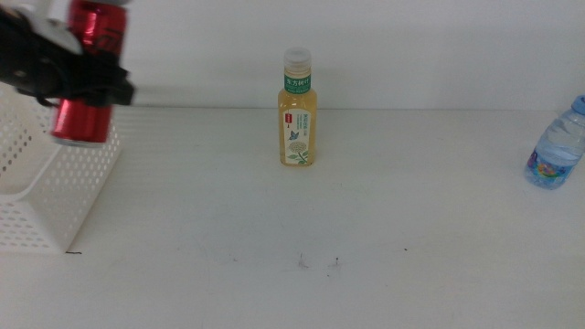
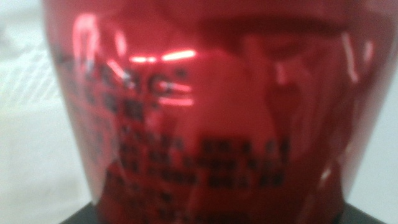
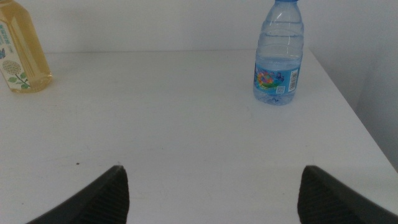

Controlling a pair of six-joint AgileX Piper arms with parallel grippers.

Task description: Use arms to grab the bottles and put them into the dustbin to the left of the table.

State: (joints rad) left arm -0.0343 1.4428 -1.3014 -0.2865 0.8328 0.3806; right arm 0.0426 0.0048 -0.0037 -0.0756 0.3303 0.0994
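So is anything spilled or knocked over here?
No, nothing stands out. The tea bottle and the water bottle stand upright on the table with no spills. The left end effector holds the red can over the white basket. The right end effector waits, open.

Plain white wall [image 1: 411, 46] behind, even soft light; right of view perhaps second wall.

Middle view. Dustbin [image 1: 55, 196] stands at the nine o'clock edge of the surface [image 1: 320, 201]. Soda can [image 1: 87, 73] is held above the dustbin's rim by the left gripper [image 1: 78, 78]. Tea bottle [image 1: 297, 110] stands upright toward twelve o'clock of centre. Water bottle [image 1: 555, 146] stands at three o'clock, well apart from the tea bottle.
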